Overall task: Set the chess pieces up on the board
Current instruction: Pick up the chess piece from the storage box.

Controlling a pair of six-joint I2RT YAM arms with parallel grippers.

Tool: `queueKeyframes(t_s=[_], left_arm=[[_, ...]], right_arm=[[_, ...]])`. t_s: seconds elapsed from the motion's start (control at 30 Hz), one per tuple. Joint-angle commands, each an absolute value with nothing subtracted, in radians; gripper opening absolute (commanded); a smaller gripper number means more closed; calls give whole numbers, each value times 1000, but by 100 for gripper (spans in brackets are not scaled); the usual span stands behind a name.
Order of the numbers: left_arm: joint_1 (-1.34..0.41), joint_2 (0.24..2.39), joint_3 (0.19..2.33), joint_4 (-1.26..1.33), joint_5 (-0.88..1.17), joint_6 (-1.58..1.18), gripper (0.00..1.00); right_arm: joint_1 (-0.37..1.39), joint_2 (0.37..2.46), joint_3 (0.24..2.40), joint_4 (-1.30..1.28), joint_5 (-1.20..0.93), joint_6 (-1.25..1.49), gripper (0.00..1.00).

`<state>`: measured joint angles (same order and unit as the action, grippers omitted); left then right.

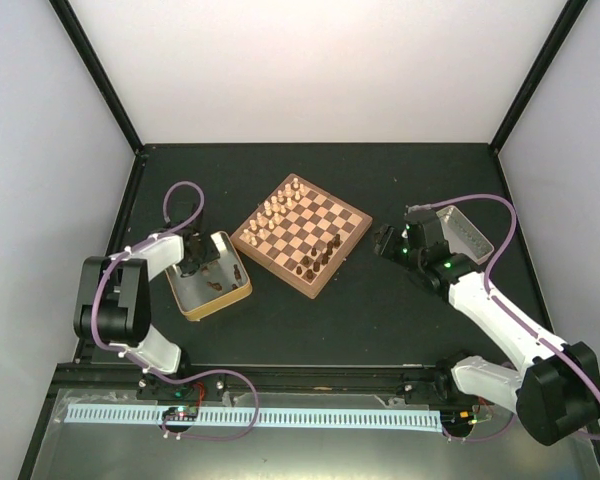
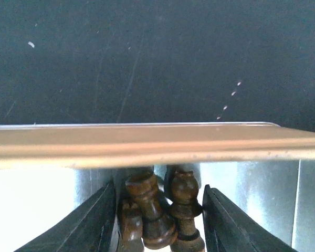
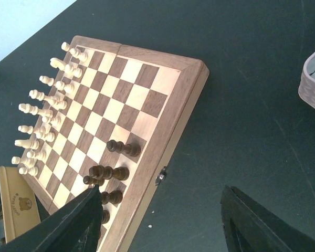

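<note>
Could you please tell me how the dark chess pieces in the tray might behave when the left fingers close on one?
The dark pieces look like turned wood, so probably stiff and light. Their rounded, glossy profiles could slip against the left fingers. Several crowd together in the tray, so closing might catch or topple a neighbour.

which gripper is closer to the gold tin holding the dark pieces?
Left. The left gripper is down inside the tin, jaws straddling dark chess pieces; the right gripper hangs on the other side of the board.
</note>
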<state>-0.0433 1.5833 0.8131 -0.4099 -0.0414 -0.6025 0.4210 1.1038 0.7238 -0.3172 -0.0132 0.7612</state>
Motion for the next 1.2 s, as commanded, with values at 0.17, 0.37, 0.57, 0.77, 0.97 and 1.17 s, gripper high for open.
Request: queueKeyframes(t_s=[0.17,0.37,0.57,0.77,0.97,1.17], left_arm=[[-49,1496,765,-451,-44,-609,50],[-49,1469,741,-458,-64,-613,40],[-49,1449,739,-468,-38,-599,47],[-49,1411,722,-492,-58,-594,54],[-48,1397,687,-490,-42,-609,40],[-48,1416,673,-468,-41,-618,27]], right_arm=[[424,1102,735,-299,-32,762,62],[424,1099,731,-299,-35,764,62],[424,1100,730,-297,-38,765,62],[424,1097,726,-294,-44,770,62],[425,1094,719,-292,-45,773,62],[424,1091,716,-290,-46,773,62]])
